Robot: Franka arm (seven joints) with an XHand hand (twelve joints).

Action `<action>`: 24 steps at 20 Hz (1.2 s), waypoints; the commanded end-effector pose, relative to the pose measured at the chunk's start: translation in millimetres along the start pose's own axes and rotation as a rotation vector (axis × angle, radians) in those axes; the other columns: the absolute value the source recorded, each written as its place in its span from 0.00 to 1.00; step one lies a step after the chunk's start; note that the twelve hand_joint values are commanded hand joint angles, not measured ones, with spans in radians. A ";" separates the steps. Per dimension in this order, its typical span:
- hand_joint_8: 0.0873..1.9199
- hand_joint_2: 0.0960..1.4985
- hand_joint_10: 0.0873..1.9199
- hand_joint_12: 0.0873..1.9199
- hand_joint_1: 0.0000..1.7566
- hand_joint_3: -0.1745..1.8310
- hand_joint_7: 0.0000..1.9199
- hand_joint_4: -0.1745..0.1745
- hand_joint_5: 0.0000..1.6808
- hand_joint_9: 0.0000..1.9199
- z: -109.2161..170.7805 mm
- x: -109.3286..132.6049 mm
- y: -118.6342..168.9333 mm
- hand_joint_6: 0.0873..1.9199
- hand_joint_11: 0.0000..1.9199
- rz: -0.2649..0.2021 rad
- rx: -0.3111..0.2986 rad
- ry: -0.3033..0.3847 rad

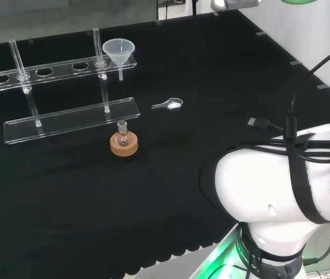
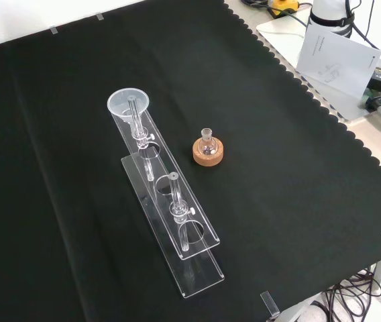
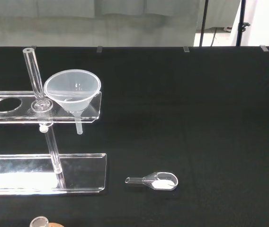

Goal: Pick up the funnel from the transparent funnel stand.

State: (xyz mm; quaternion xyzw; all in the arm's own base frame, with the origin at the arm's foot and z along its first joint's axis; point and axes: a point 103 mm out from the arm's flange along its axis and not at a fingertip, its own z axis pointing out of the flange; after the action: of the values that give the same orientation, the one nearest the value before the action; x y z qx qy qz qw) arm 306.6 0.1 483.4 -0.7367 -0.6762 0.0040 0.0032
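Note:
A clear funnel sits in the end hole of the transparent stand, at the stand's right end in the head view. In the front view the funnel is at the far end of the stand. In the wrist view, at some distance, the funnel hangs with its spout through the upper shelf, above the stand's base plate. Two upright clear rods join the shelf to the base. The other holes of the shelf hold nothing.
A small glass flask on a cork ring stands in front of the stand in the head view. A clear scoop with white powder lies to its right. The arm's white link fills the lower right there. Papers lie off the cloth.

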 end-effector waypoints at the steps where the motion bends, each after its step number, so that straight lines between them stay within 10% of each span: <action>1: 0.11 0.71 0.28 0.64 0.00 0.38 0.01 0.61 0.05 0.05 0.2 -0.2 -0.5 0.00 0.03 0.002 -0.010 -0.007; 24: 0.12 0.77 0.27 0.69 0.00 0.30 0.00 0.61 0.08 0.05 22.5 1.6 64.3 0.00 0.01 0.031 0.035 -0.073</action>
State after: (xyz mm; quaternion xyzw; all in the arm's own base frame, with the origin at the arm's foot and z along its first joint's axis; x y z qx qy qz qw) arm 339.3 0.2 465.9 -0.7488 -0.6620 0.0323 -0.0008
